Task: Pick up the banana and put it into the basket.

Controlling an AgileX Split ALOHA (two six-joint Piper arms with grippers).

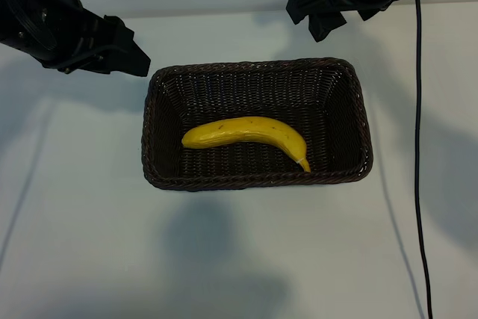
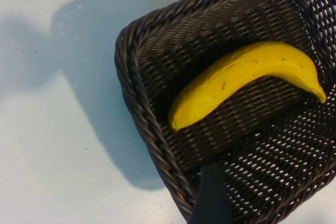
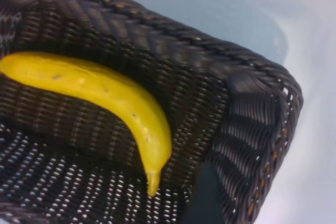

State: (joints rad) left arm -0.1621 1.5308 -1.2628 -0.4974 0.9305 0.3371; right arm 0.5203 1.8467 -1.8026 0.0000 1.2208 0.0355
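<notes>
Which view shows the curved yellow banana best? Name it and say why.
The exterior view: the whole curved yellow banana lies in the dark woven wicker basket. Left wrist view shows it whole but oblique; right wrist view crops its blunt end.

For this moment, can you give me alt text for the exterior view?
A banana lies inside a dark wicker basket at the middle of a white table, held by neither arm. The left gripper hangs open beyond the basket's left corner and the right gripper open above its far rim, with a black cable at the right.

No text, label or number seems readable on anything in view.
</notes>
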